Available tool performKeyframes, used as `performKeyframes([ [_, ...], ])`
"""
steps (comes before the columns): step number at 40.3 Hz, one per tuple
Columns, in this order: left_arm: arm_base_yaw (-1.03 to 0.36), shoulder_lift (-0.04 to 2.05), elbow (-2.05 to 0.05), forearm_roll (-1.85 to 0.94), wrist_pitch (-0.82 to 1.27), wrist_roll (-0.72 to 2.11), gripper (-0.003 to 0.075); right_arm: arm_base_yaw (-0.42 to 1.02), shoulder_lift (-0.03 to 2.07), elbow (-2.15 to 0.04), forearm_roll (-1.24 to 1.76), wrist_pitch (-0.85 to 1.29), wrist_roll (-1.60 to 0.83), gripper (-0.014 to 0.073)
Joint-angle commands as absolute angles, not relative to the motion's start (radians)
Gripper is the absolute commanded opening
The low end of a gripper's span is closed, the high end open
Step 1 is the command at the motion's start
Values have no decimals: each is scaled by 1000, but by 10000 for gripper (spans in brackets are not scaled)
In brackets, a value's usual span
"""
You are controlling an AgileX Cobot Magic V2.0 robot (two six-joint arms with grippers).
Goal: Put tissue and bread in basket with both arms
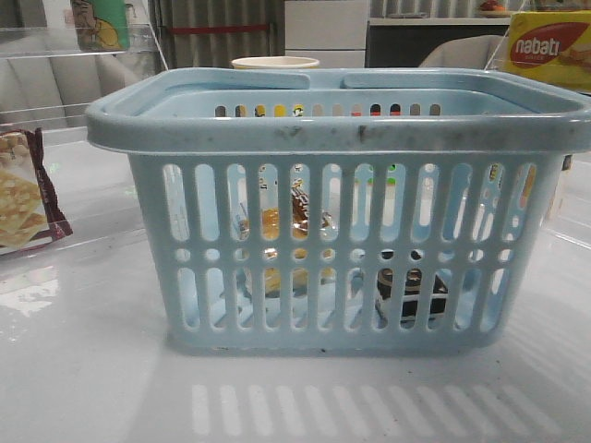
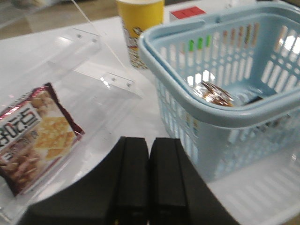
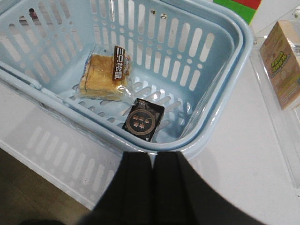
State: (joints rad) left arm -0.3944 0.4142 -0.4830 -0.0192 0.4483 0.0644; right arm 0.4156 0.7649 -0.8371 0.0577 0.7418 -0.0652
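The light blue basket (image 1: 342, 129) stands in the middle of the table; it also shows in the left wrist view (image 2: 225, 110) and the right wrist view (image 3: 213, 117). The bread (image 3: 104, 70) in its clear packet lies on the basket floor, and shows through the slots (image 1: 282, 226) and in the left wrist view (image 2: 213, 93). The tissue (image 3: 143, 120), a small black pack, lies on the basket floor beside it, dark behind the slots (image 1: 411, 288). My left gripper (image 2: 149, 143) is shut and empty, outside the basket. My right gripper (image 3: 153, 154) is shut and empty, just outside the basket's rim.
A maroon-edged cracker packet (image 1: 23, 198) (image 2: 35, 136) lies on a clear acrylic stand to the left. A yellow cup (image 2: 139, 28) stands behind the basket. A yellow and red wafer box (image 1: 551, 48) is at the back right, and a beige carton (image 3: 281, 61) lies to the right.
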Motion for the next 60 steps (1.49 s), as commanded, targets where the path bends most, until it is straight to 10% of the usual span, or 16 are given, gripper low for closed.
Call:
performKeyframes([
  [1,-304,327,-406,-18,233,54,95,416,759,-864,52,676,-72,57],
  [16,-79,48,-104,-18,77,54,95,416,759,-864,52,676,-72,57],
  [60,-70,-23,7,-18,-35,54,95,416,759,-864,52,683,-72,57],
])
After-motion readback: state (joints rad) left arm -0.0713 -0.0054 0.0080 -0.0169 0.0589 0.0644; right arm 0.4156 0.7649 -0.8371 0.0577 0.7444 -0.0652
